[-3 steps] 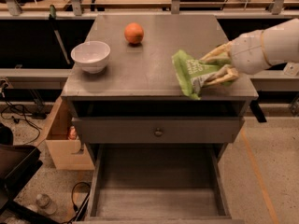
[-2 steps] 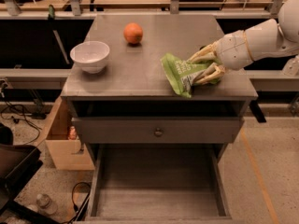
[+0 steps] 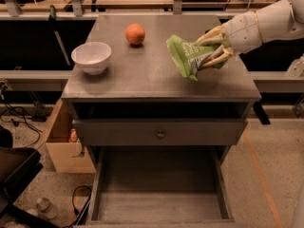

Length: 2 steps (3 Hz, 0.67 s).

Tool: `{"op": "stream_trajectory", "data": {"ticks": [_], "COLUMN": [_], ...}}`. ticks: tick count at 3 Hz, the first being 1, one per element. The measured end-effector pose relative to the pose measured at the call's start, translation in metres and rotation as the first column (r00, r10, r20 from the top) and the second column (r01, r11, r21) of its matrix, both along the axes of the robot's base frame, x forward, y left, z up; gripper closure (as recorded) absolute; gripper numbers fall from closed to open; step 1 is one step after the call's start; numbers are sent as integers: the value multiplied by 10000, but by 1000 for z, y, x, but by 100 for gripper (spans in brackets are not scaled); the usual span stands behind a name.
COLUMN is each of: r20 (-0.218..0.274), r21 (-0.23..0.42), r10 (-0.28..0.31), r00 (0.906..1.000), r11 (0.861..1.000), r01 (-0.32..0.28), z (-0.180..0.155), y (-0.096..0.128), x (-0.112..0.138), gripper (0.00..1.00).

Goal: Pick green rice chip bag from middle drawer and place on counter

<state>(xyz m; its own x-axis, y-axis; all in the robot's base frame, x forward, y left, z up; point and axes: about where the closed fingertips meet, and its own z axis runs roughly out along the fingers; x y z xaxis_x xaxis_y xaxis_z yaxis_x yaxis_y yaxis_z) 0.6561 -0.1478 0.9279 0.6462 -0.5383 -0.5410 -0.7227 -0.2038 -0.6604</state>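
A grey cabinet is seen from the front and above, with its flat grey counter (image 3: 152,77) filling the upper half of the view. A white robot arm (image 3: 273,20) reaches in from the picture's two o'clock edge. Its gripper (image 3: 200,54) is over the right part of the counter, at about three o'clock from the counter's centre. The two pale fingers (image 3: 211,34) are opening around the green rice chip bag (image 3: 183,53), one above it and one below.

The bag is tilted, with its top towards the counter's centre and its white printed panel facing up. Its lowest corner is down near the surface, but whether it touches cannot be told.

A white bowl (image 3: 91,57) stands on the counter at nine o'clock, well apart from the bag. An orange (image 3: 135,33) sits at about eleven o'clock, near the back edge.

Below the counter is a grey drawer front with a round knob (image 3: 160,134). Under it, at the picture's six o'clock, the middle drawer (image 3: 159,194) is pulled out, showing its flat grey bottom. A cardboard box (image 3: 64,148) stands on the floor at the cabinet's left side.
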Motion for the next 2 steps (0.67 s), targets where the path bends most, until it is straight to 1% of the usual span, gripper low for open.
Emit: {"op": "stream_trajectory", "data": {"ticks": [2], "r20": [-45], "r21": [30], "r10": [85], "r00": [10000], "r11": [10000], "r01": [-85], "z": [-3], "y": [6], "x": [2], "gripper": [37]}}
